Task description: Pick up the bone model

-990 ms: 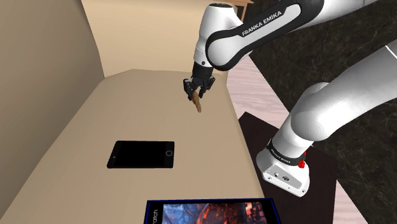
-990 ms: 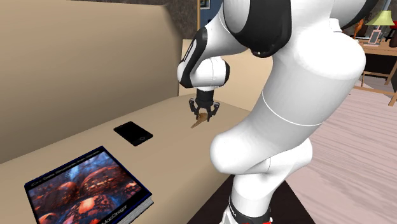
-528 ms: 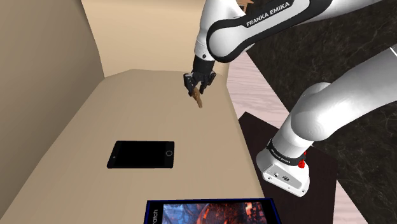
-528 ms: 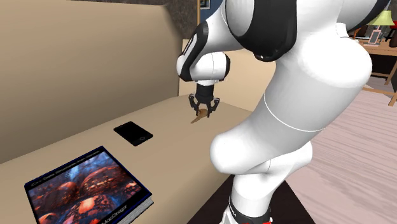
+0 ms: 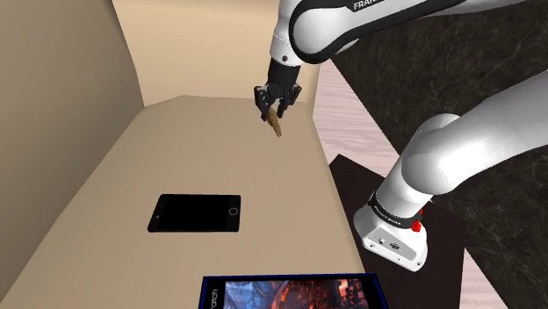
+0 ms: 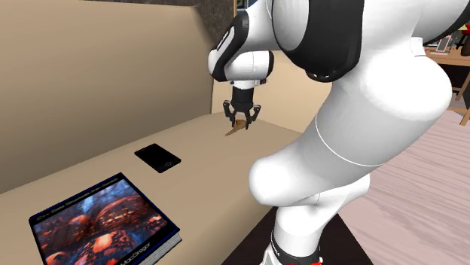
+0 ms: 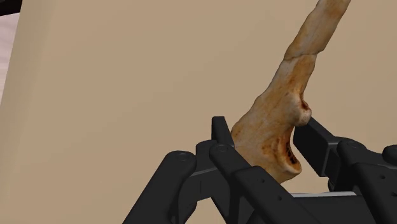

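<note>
Your bone model (image 7: 286, 121) hangs pinched by its knobbed end in the gripper (image 5: 274, 112), just above the sofa seat's (image 5: 176, 149) far end. The pick looks essentially done; you need only raise it clear.

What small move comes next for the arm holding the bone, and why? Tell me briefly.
Probably a short straight lift with the grip kept shut. The end effector clasps the brown bone model at its thick end, and the long end hangs close over the tan sofa seat, so more height seems wise before moving sideways.
</note>
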`<state>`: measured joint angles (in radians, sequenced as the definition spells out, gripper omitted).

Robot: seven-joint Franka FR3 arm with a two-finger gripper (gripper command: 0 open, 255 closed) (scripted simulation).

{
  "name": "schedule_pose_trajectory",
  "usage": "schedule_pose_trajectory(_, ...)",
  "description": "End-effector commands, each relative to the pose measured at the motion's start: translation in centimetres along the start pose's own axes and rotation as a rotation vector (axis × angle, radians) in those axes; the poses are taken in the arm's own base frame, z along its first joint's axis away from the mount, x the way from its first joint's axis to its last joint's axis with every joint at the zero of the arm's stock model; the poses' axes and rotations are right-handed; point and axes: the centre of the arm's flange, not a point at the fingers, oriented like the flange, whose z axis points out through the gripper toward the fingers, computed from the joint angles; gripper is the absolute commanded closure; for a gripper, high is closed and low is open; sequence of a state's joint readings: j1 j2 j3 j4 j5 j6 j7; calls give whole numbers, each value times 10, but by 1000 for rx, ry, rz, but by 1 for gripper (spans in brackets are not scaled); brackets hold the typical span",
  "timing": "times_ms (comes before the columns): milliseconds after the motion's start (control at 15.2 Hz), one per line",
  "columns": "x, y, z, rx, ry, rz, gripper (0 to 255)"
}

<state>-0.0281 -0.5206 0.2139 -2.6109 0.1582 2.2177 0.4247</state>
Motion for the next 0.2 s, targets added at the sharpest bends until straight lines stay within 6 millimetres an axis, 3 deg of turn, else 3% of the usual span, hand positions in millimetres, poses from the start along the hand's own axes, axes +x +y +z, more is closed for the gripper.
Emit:
schedule_pose_trajectory(0, 2, -1, -10, 0, 0, 0, 255)
schedule_pose_trajectory(132, 2, -1, -11, 0, 0, 0, 255)
